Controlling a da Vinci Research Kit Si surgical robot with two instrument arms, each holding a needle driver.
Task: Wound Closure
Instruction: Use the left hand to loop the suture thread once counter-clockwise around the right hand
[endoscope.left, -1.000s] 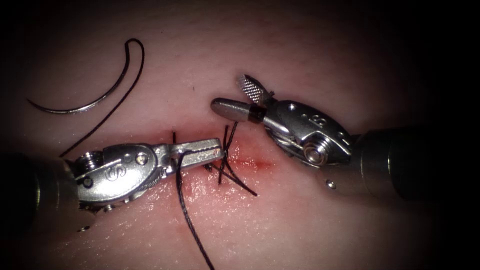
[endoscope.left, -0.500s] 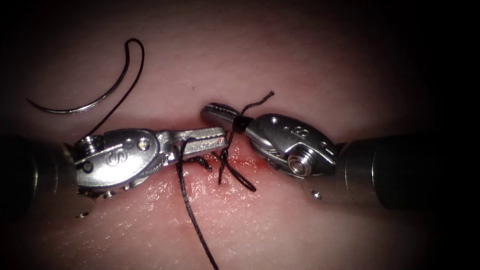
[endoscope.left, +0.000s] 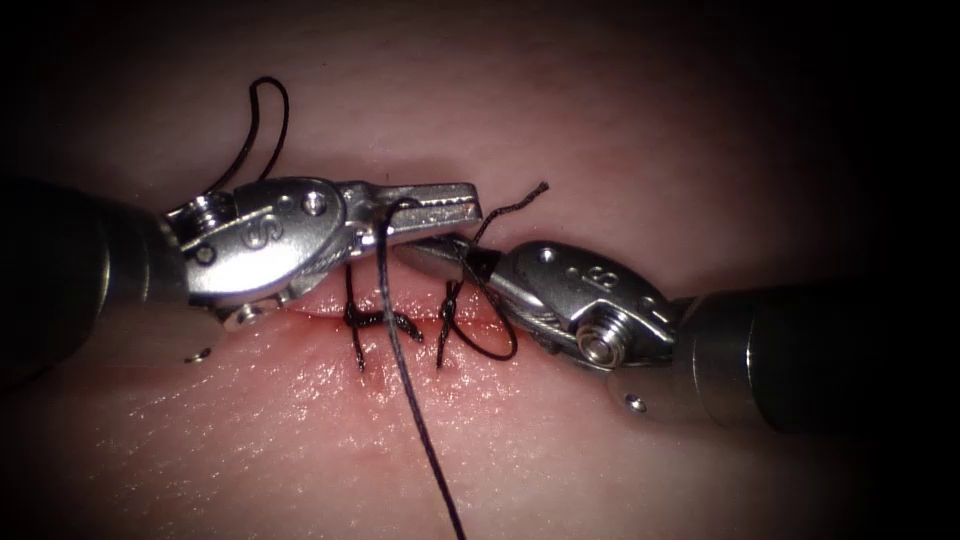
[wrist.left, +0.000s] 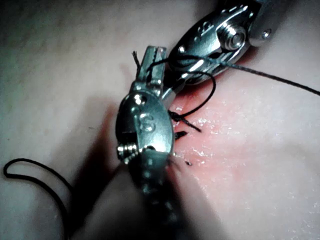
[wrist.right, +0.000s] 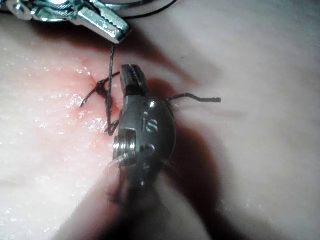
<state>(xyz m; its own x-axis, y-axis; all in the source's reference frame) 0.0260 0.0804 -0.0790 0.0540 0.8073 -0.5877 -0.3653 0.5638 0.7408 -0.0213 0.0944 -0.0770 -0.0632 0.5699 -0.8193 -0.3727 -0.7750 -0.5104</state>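
Jaws of right tool (endoscope.left: 440, 258) clamp thread (endoscope.left: 415, 400); left tool (endoscope.left: 440, 205) (jaws together) lies level above.

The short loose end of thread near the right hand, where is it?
In the endoscope view the short thread end sticks up above the cut, right of the left hand and just above the right hand.

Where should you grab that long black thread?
Grip the long thread on its straight stretch below the cut, coming from the side, jaws across it; there it runs clear of stitches. It crosses the left tool; the right tool holds the short end.
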